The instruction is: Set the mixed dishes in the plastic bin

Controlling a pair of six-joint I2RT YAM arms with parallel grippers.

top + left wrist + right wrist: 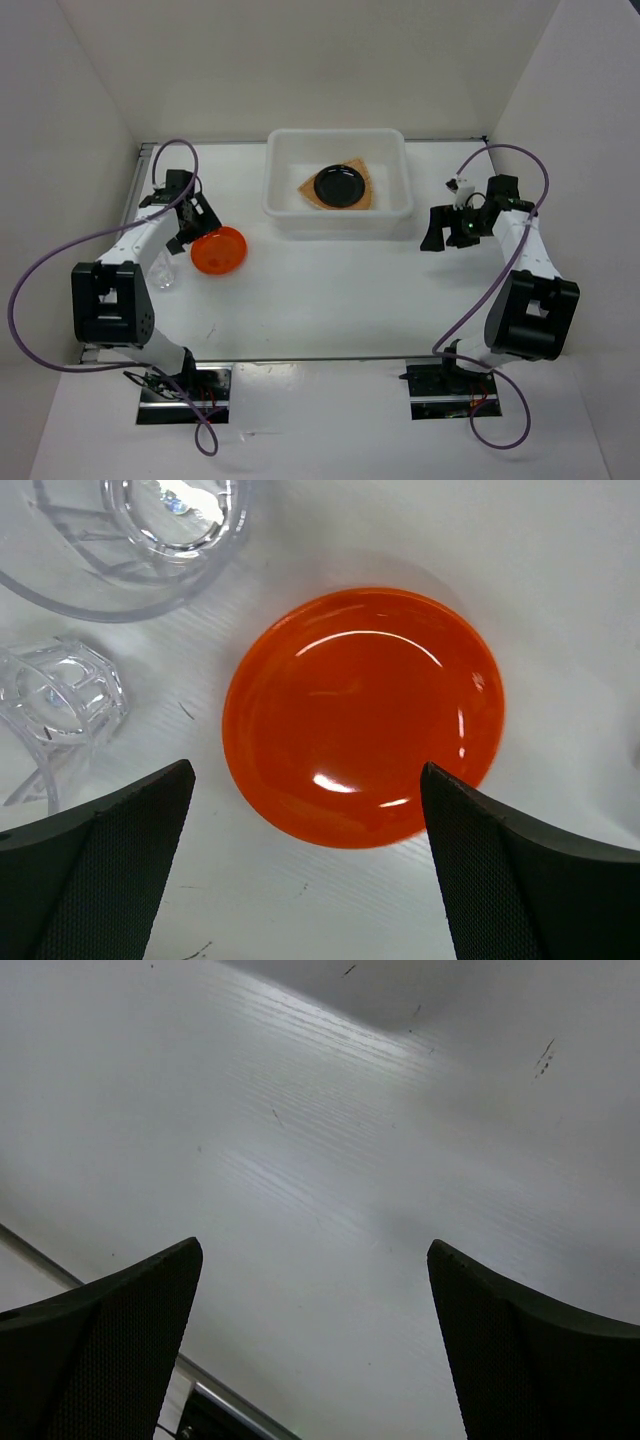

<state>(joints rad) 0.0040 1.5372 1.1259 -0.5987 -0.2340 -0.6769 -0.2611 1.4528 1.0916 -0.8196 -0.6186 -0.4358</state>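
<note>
Left gripper (305, 780) is spread wide and empty, hanging over the orange plate (362, 715). The plate sits on the table (330, 300) at 8 o'clock from the plastic bin (340, 224). It looks light, rigid and glossy, so probably slippery; it's shallow, best pinched across the rim. Right gripper (315, 1250) is spread wide, nothing in it. Woven tray (307, 190) and black plate (340, 186) lie in the bin. Clear cups (150, 530) at 8–9 o'clock of the plate are cropped and transparent; can't tell if upright.

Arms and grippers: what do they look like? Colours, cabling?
Both the left arm and right arm have white links, blocky black joint housings and a looping purple cable. The left gripper and right gripper have black wedge-shaped fingers with fine mesh-textured faces.
</note>
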